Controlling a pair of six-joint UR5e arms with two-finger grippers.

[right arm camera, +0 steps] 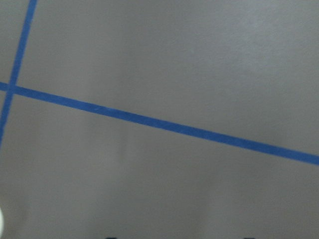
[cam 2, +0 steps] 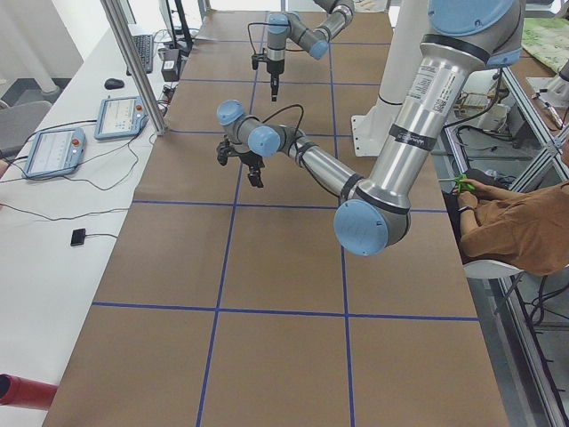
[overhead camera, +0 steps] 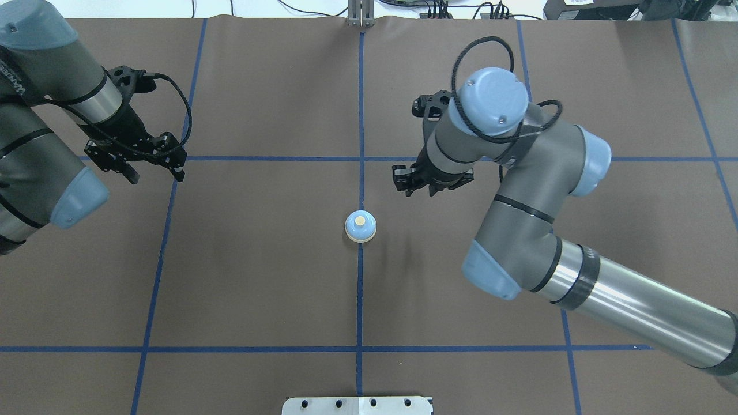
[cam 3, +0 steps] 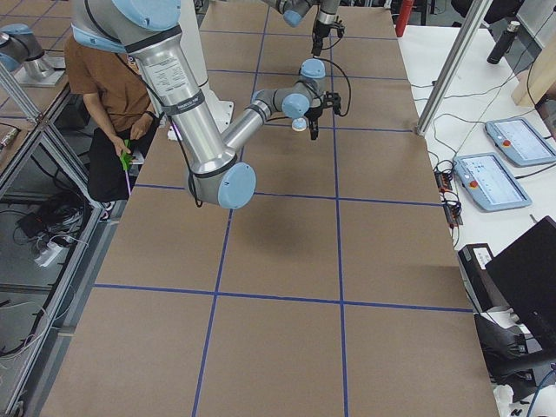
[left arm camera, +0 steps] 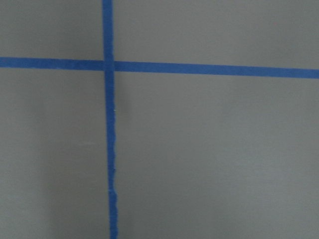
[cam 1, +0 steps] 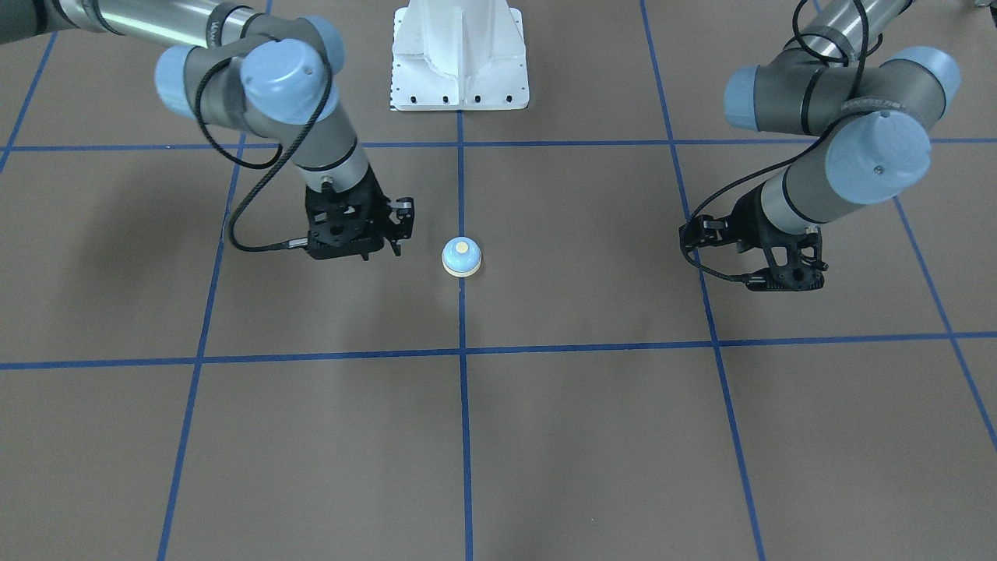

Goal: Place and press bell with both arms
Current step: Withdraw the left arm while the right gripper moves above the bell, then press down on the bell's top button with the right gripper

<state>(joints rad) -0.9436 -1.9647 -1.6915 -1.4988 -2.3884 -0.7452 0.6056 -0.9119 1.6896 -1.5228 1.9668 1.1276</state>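
The small light-blue bell (cam 1: 461, 257) with a cream button stands upright on the centre blue tape line, and shows in the overhead view (overhead camera: 361, 226) too. My right gripper (overhead camera: 416, 188) hovers just beyond and to the right of the bell, open and empty, not touching it; in the front view it (cam 1: 398, 227) is left of the bell. My left gripper (overhead camera: 157, 174) is open and empty, far to the left of the bell over a tape crossing; in the front view it (cam 1: 695, 238) is at the right. A white sliver at the right wrist view's lower left edge may be the bell.
The brown table cover (overhead camera: 259, 276) carries a blue tape grid (cam 1: 463, 351). The white pedestal (cam 1: 459, 62) stands at the robot's side of the table. A seated person (cam 3: 104, 113) and tablets (cam 3: 491, 178) are off the table's edges.
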